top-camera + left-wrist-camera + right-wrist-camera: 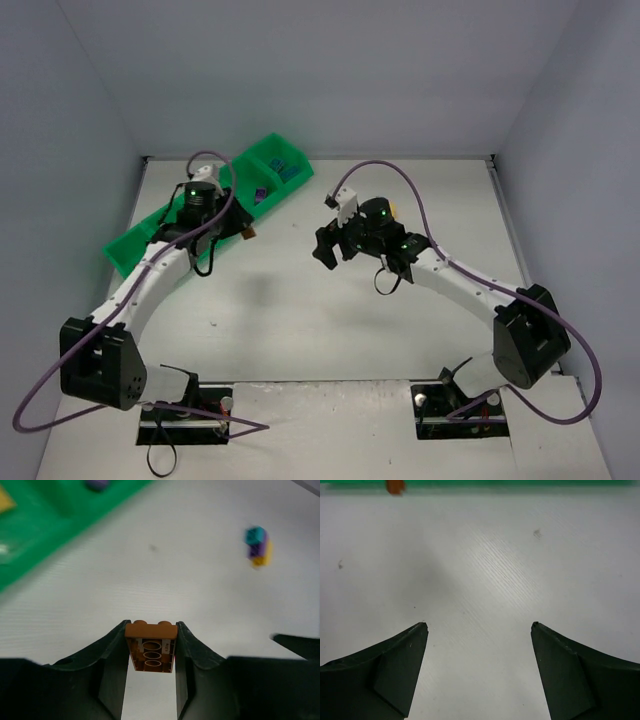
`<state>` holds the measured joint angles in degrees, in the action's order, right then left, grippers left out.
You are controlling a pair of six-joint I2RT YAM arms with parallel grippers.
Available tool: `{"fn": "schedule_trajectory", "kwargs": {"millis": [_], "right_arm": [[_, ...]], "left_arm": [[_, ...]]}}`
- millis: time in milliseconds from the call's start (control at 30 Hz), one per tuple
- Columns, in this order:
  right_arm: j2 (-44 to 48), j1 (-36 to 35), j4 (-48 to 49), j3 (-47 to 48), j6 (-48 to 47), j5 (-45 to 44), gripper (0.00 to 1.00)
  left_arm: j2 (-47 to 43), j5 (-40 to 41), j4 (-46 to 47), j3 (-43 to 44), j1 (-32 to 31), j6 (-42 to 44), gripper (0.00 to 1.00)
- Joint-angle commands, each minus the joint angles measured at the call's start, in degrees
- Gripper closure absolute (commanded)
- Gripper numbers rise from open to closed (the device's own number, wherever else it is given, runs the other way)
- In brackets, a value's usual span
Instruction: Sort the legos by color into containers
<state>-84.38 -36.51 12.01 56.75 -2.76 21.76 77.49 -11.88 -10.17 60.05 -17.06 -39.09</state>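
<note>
left claw (151,625) pinches a small brown-orange studded plastic brick (151,649) by its flat sides; likely light, rigid, slick. right claw (479,626) spread, empty.

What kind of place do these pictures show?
Probably a robot lab test cell: a white table boxed in by plain walls, a bolted left arm and right arm, and a green sorting tray.

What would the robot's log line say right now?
left gripper: shut on brown brick | right gripper: open, empty | teal-purple-yellow stack: on table
</note>
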Motion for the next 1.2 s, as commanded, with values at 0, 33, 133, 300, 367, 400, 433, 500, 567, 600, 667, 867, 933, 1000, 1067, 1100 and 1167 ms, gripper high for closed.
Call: {"fn": "schedule_trajectory", "kwargs": {"millis": [0, 33, 133, 300, 367, 400, 433, 500, 567, 600, 667, 867, 933, 1000, 1067, 1100, 1167], "right_arm": [[4.31, 2.06, 1.61, -0.85, 2.58, -5.14, 0.19], [4.66, 2.49, 1.18, -1.55, 2.76, -6.63, 0.19], [5.63, 4.43, 0.39, -2.52, 5.57, -9.62, 0.19], [7.12, 8.99, -0.49, -4.46, 9.96, -13.49, 0.2], [7.3, 10.05, -0.93, -4.37, 11.02, -17.16, 0.2], [7.39, 10.84, -1.37, -4.19, 12.16, -18.67, 0.2], [7.04, 11.37, -1.64, -3.93, 12.69, -19.55, 0.2], [6.6, 12.86, -2.16, -3.06, 14.01, -20.88, 0.2], [5.46, 13.66, -2.6, -2.44, 14.89, -21.58, 0.2], [4.93, 14.1, -3.04, -1.65, 15.33, -23.5, 0.2], [3.0, 15.06, -3.66, -0.95, 16.91, -24.92, 0.2], [-4.38, 18.14, -4.19, 3.71, 20.95, -27.38, 0.21], [-7.98, 19.02, -4.19, 5.81, 21.13, -27.56, 0.22], [-12.01, 19.99, -4.19, 7.49, 20.61, -27.82, 0.23], [-14.66, 20.86, -4.19, 9.86, 19.91, -28.09, 0.27], [-17.02, 21.22, -4.1, 10.65, 19.9, -27.91, 0.3], [-20.28, 22.0, -4.1, 12.67, 19.12, -27.74, 0.33]], "left_arm": [[-4.37, 13.78, -8.52, 5.76, 5.97, 8.05, 0.91], [-4.19, 16.6, -9.24, 6.39, 7.2, 9.11, 0.91], [-2.18, 21.54, -9.34, 7.97, 13.44, 11.41, 0.91], [5.97, 23.04, -8.02, 11.66, 21.0, 11.84, 0.84], [8.63, 23.74, -7.93, 13.94, 21.98, 12.19, 0.82], [11.25, 24.53, -8.37, 14.73, 23.03, 12.11, 0.77], [12.41, 24.45, -8.63, 15.61, 23.56, 11.85, 0.73], [15.13, 24.27, -8.98, 17.72, 24.26, 11.76, 0.64], [16.46, 24.1, -9.34, 19.3, 24.62, 12.02, 0.57], [17.16, 24.01, -9.34, 19.66, 24.62, 12.19, 0.51], [17.43, 23.57, -9.51, 20.28, 24.62, 12.28, 0.45], [14.89, 20.94, -11.17, 20.81, 24.44, 10.8, 0.27], [13.57, 18.31, -12.14, 20.89, 24.36, 9.3, 0.27], [11.81, 16.11, -13.73, 20.81, 23.48, 8.51, 0.26], [9.71, 14.53, -15.65, 20.55, 21.64, 8.33, 0.26], [8.82, 14.08, -16.01, 19.76, 20.85, 8.42, 0.26], [6.1, 13.03, -17.24, 18.7, 18.48, 8.68, 0.26]]}}
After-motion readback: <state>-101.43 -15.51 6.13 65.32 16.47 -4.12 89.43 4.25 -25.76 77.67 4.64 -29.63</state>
